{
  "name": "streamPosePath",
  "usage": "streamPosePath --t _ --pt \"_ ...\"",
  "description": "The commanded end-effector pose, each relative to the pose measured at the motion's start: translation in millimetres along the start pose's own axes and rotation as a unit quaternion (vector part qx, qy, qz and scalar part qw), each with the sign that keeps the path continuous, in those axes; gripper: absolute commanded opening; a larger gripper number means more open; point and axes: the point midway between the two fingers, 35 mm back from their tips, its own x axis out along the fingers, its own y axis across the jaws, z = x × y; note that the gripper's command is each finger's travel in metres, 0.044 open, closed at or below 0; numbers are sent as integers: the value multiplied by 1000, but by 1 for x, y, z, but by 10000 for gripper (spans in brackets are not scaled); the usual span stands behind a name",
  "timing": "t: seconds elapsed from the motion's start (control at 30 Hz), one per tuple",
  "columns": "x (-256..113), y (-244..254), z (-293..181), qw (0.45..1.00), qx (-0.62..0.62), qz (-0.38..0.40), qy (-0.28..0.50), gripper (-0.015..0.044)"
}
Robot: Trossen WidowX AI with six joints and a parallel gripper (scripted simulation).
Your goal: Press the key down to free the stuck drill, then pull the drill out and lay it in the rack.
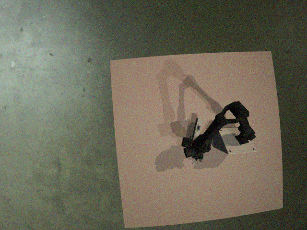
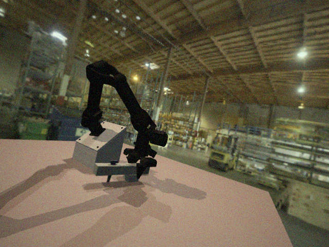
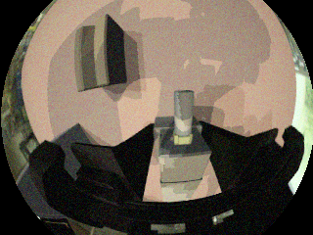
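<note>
My gripper (image 3: 176, 125) is shut on the drill (image 3: 183, 147), a grey boxy body with a yellow collar and a short grey cylinder pointing away from the camera. In the exterior view the gripper (image 2: 140, 169) hangs low over the pink table at the right end of a grey bar-shaped fixture (image 2: 114, 169), which carries a small black key knob (image 2: 113, 162) on top. From above, the gripper (image 1: 194, 151) sits just in front of that fixture (image 1: 194, 128). A grey slab with a dark face (image 3: 101, 53) stands apart at the wrist view's upper left; I cannot tell if it is the rack.
The arm's base stands on a grey wedge-shaped pedestal (image 2: 99, 144) behind the fixture, which also shows in the overhead view (image 1: 238, 144). The pink table (image 1: 198, 138) ends in edges on all sides over a dark floor.
</note>
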Motion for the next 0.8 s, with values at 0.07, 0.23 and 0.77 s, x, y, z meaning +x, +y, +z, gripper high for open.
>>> streamPosePath --t 0.07,0.23,0.77 --pt "0 0 0 1000 1 -1 0 0" --pt "0 0 0 1000 1 -1 0 0" --pt "0 0 0 1000 1 -1 0 0"
